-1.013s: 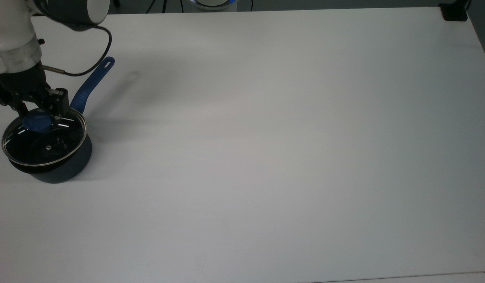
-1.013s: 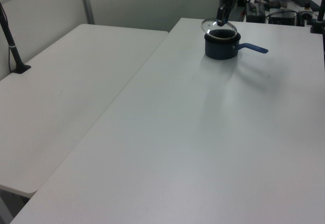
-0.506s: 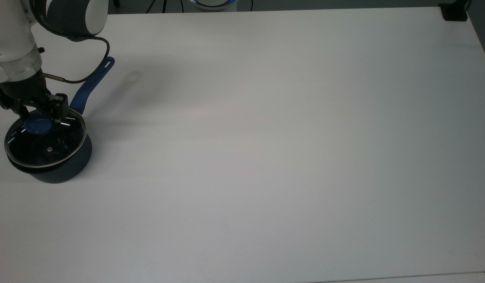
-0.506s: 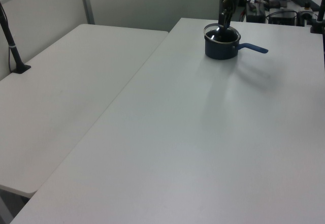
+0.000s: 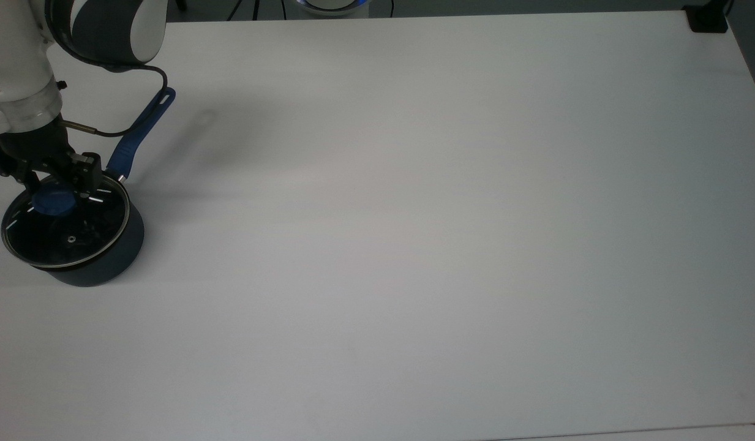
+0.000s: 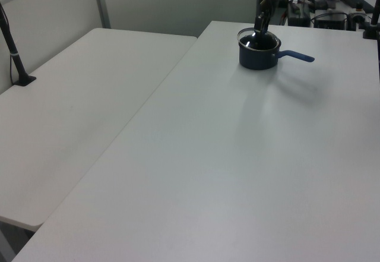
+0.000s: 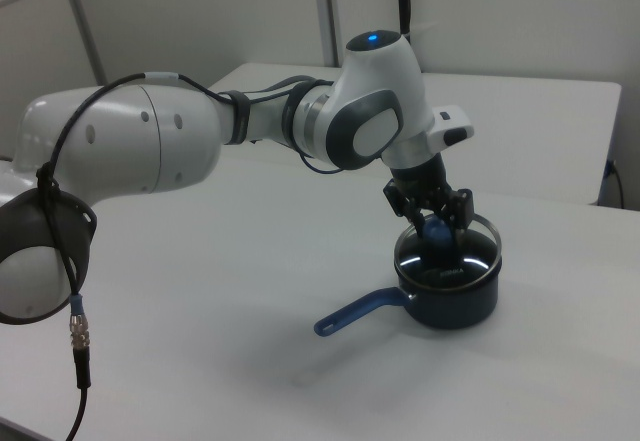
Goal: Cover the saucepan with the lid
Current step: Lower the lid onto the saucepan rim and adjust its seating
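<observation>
The white rectangular worktop [image 5: 414,245] carried the task's things at the top view's far left, close to that view's left edge. From there to the top view's right edge and down to its lower edge the surface lay as one unbroken white expanse. In the left view the near part of the worktop lay equally bare, with the pot standing far back, close to the far edge.

The small round dark navy saucepan [image 5: 98,266] stood upright on the worktop, its long blue slotted handle [image 5: 141,131] pointing up and to the top view's right. In the right view the handle [image 7: 360,313] ran toward the right view's lower left.

The round clear glass lid [image 5: 65,226] with a thin metal rim lay on the saucepan's mouth, appearing tilted and off-centre, not yet seated level on the rim. The black two-finger tool [image 5: 54,187] stood directly above it, its fingers [image 5: 85,177] clamped on the lid's blue round knob [image 5: 51,203]. In the right view the tool [image 7: 437,223] hung from the white and grey robot arm [image 7: 250,131], which reached across from the right view's left.

A black cable [image 5: 135,104] looped from the arm over the handle. Beyond the far right corner in the top view sat a small black block [image 5: 708,18]. In the left view a second white table [image 6: 77,107] stood beside the worktop, touching along one long edge.
</observation>
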`<state>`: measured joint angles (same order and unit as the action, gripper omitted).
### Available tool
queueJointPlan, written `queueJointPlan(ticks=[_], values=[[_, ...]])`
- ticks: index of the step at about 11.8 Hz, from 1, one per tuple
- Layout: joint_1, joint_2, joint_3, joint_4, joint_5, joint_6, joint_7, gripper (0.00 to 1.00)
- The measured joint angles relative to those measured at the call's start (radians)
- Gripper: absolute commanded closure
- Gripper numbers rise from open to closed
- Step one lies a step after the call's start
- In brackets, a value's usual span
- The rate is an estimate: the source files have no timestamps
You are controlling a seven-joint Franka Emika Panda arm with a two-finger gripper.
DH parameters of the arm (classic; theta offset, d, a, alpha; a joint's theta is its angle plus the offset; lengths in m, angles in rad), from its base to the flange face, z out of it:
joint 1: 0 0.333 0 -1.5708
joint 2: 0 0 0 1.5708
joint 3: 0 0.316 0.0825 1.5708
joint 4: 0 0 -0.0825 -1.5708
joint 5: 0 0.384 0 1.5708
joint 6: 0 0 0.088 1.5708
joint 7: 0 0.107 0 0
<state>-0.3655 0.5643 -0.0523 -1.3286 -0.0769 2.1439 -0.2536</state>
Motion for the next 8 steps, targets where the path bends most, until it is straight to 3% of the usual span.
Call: queueJointPlan(ticks=[8], values=[[-0.007, 0.0, 0.0, 0.001, 0.0, 0.0, 0.0, 0.61]])
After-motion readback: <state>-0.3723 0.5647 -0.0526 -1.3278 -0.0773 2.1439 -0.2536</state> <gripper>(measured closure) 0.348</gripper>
